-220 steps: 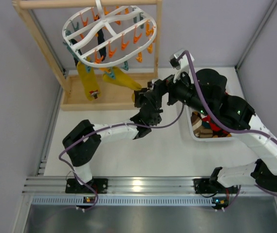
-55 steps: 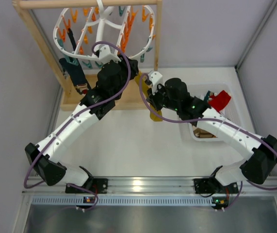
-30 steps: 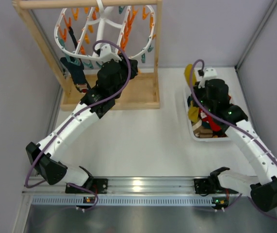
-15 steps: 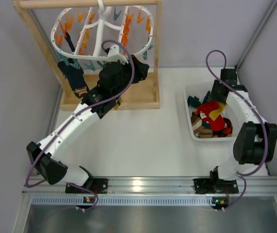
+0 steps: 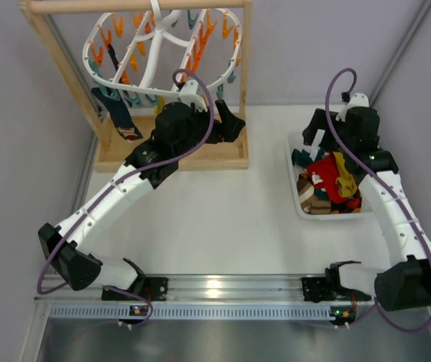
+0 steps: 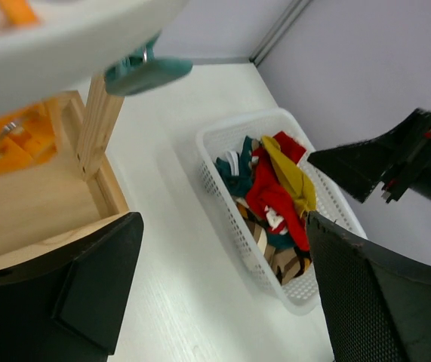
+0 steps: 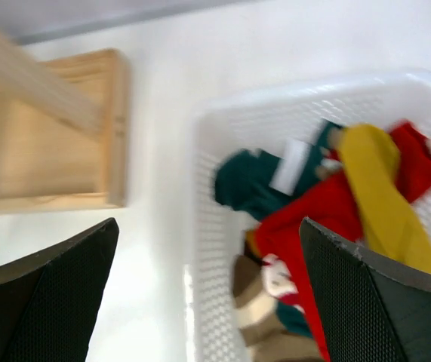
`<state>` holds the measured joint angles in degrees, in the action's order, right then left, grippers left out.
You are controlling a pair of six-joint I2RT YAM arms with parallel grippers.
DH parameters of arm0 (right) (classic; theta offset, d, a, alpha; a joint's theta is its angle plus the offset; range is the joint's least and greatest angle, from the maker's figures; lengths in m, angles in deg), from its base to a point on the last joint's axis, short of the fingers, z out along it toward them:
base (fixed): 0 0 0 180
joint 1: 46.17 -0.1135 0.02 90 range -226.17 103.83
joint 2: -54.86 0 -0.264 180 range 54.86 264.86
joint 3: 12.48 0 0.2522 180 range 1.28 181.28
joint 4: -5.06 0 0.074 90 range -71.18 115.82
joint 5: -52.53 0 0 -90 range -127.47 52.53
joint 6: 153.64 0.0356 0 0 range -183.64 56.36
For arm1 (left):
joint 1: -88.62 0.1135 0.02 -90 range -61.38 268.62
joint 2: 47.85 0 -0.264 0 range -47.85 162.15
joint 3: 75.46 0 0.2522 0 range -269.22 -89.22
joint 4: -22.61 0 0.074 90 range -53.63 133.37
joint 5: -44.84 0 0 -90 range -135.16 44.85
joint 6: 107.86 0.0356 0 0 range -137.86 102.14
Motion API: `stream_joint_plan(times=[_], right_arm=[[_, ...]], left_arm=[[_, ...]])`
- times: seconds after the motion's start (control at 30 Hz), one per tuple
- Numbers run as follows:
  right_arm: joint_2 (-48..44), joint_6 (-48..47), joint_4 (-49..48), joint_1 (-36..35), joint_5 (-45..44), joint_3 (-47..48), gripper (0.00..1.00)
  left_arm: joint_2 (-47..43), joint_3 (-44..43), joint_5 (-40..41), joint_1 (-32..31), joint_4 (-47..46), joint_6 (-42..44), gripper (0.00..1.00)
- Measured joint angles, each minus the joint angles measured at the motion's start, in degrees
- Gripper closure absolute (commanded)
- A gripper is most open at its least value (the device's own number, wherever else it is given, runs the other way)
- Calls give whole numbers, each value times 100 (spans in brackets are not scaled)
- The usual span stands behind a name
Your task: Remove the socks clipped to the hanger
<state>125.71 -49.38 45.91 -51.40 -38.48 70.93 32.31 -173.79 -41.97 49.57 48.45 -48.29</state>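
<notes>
My left claw [image 6: 226, 294] and right claw [image 7: 207, 302] both gape wide, empty. Red and yellow socks [image 5: 334, 177] fill the basket [image 5: 294, 197] at right. One dark sock [image 5: 117, 117] hangs clipped on the hanger [image 5: 162, 45], upper left, not yet pulled.

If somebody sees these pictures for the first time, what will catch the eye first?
The white hanger full of orange and teal clips, hung from the wooden frame at far left, with one dark sock dangling from its left side. Then the white basket at right, heaped with red and yellow socks.
</notes>
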Motion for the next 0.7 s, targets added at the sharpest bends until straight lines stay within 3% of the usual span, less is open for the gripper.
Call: stream_joint_plan(times=[0.03, 0.23, 0.37, 0.53, 0.7], right_arm=[[-129, 13, -179, -118, 199, -81, 0], [-151, 238, -1506, -1392, 940, -933, 1], [87, 444, -2267, -2326, 953, -1405, 0], [428, 511, -3480, -3499, 297, -1475, 1], [1333, 264, -4293, -4721, -772, -970, 0]], left_arm=[[-55, 66, -48, 0, 50, 24, 1], [-608, 341, 66, -4, 603, 295, 1], [-1248, 507, 533, -4, 1062, 481, 1], [-2096, 616, 1620, -7, 1762, 568, 1], [-2640, 619, 3005, -4, 2632, 501, 1]])
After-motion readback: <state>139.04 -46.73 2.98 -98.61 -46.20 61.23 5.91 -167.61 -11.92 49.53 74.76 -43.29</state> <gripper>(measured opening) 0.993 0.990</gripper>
